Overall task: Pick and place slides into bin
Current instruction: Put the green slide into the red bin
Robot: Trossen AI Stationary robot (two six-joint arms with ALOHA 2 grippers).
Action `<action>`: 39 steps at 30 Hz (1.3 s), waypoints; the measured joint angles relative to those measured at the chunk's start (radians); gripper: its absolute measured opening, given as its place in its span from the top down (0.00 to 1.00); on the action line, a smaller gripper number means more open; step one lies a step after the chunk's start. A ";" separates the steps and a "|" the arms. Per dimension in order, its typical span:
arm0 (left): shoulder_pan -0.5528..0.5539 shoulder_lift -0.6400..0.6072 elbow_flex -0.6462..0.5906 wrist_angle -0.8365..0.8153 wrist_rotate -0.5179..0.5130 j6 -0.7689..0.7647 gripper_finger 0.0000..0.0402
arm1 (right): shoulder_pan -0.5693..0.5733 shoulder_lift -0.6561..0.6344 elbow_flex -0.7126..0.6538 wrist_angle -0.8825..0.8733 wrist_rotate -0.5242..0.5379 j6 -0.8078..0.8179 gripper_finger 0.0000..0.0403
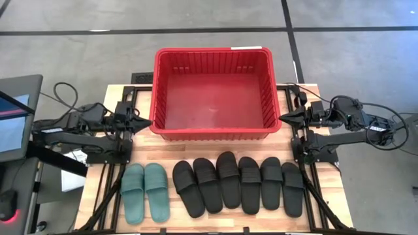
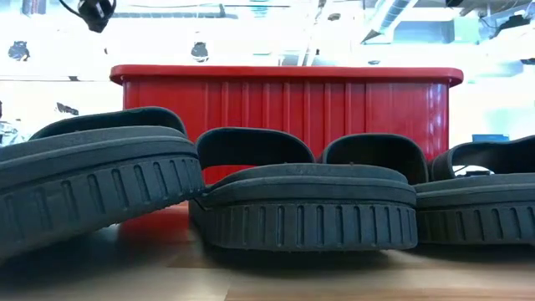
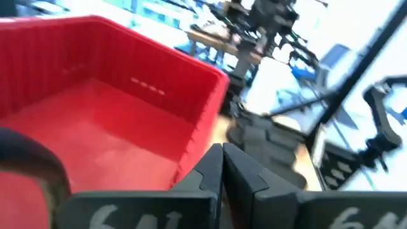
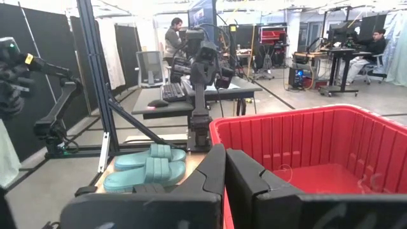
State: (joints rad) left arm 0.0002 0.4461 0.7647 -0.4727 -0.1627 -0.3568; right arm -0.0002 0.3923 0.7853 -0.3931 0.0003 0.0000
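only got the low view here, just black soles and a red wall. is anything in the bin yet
Observer: No, the bin is empty in the high view.
Operator: how many slides are out
Observer: Eight in a row: a green pair and six black slides.
Operator: where are the tools
Observer: The left tool and right tool sit shut at the bin's two ends, holding nothing.

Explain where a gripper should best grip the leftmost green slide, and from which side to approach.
Grip the wide arched strap of the leftmost green slide, coming down from above. The slide lies flat, sole down, so the strap probably offers the only raised part to close around. The left gripper, shut beside the bin, is nearer.
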 joint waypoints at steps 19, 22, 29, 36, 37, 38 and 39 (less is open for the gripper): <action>0.001 0.011 0.000 0.035 -0.342 -0.270 1.00 | -0.002 0.014 -0.001 0.163 0.007 0.385 1.00; 0.002 0.019 0.000 0.018 -0.404 -0.232 1.00 | -0.002 0.012 -0.001 0.171 0.008 0.385 1.00; 0.001 0.033 0.000 -0.039 -0.428 -0.317 1.00 | -0.002 0.030 -0.001 0.186 0.114 0.389 1.00; 0.002 0.037 0.000 -0.147 -0.212 -0.493 1.00 | -0.001 0.114 0.000 0.251 0.094 0.409 1.00; 0.000 0.044 0.000 -0.145 -0.161 -0.459 1.00 | -0.001 0.133 0.000 0.272 0.068 0.398 1.00; 0.001 0.049 0.000 -0.143 -0.110 -0.419 1.00 | -0.001 0.153 0.000 0.306 0.038 0.396 1.00; 0.001 0.057 0.000 -0.138 -0.056 -0.378 1.00 | 0.000 0.172 0.000 0.346 0.012 0.414 1.00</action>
State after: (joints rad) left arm 0.0010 0.5032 0.7650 -0.6110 -0.2182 -0.7352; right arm -0.0006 0.5648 0.7853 -0.0475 0.0118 0.4139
